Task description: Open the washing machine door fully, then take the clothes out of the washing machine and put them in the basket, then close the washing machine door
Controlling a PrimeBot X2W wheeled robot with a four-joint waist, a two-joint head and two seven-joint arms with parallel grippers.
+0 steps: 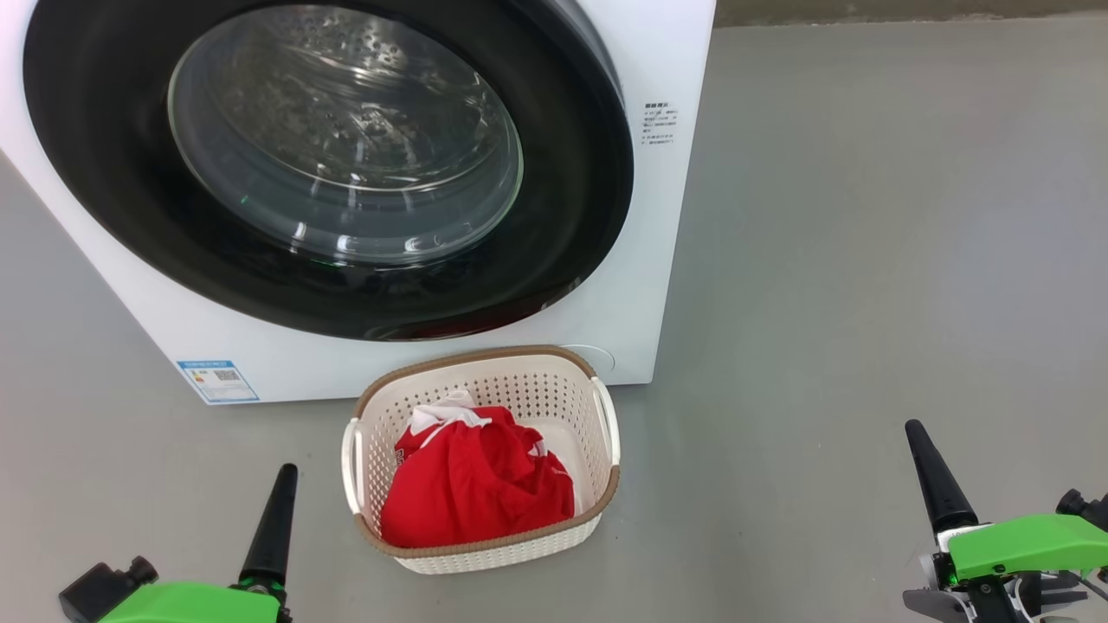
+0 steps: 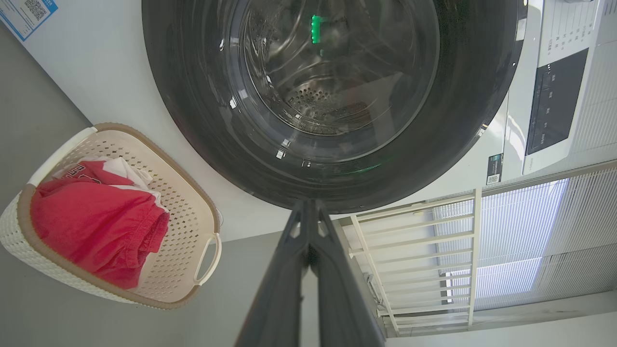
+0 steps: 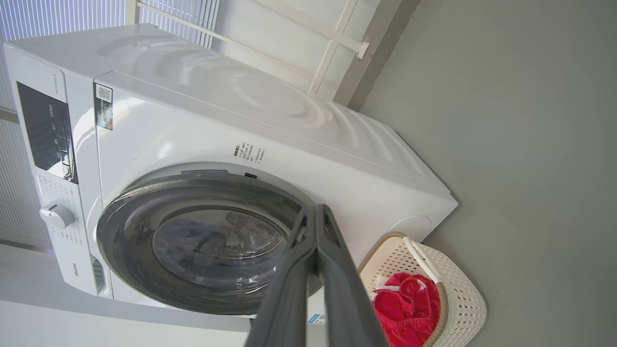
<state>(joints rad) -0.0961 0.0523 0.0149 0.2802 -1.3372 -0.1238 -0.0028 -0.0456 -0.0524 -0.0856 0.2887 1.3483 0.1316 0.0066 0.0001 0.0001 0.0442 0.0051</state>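
The washing machine (image 1: 666, 260) stands ahead with its black-rimmed glass door (image 1: 346, 138) lying flush against the front. On the floor before it sits the cream basket (image 1: 485, 545), holding the red clothes (image 1: 476, 484) with white trim. My left gripper (image 1: 284, 474) is low at the left of the basket, shut, nothing in it. My right gripper (image 1: 913, 428) is low at the far right, shut and empty too. The left wrist view has the door (image 2: 337, 96), basket (image 2: 183, 202) and clothes (image 2: 91, 226); the right wrist view has the machine (image 3: 241, 120), door (image 3: 202, 241), basket (image 3: 462, 299) and clothes (image 3: 409, 308).
Grey floor (image 1: 866, 216) spreads to the right of the machine. A blue label sticker (image 1: 216, 381) is on the machine's lower front. The control panel (image 3: 46, 130) and a dial (image 3: 57, 215) sit at the machine's top. White window frames and blinds (image 2: 506, 231) stand behind.
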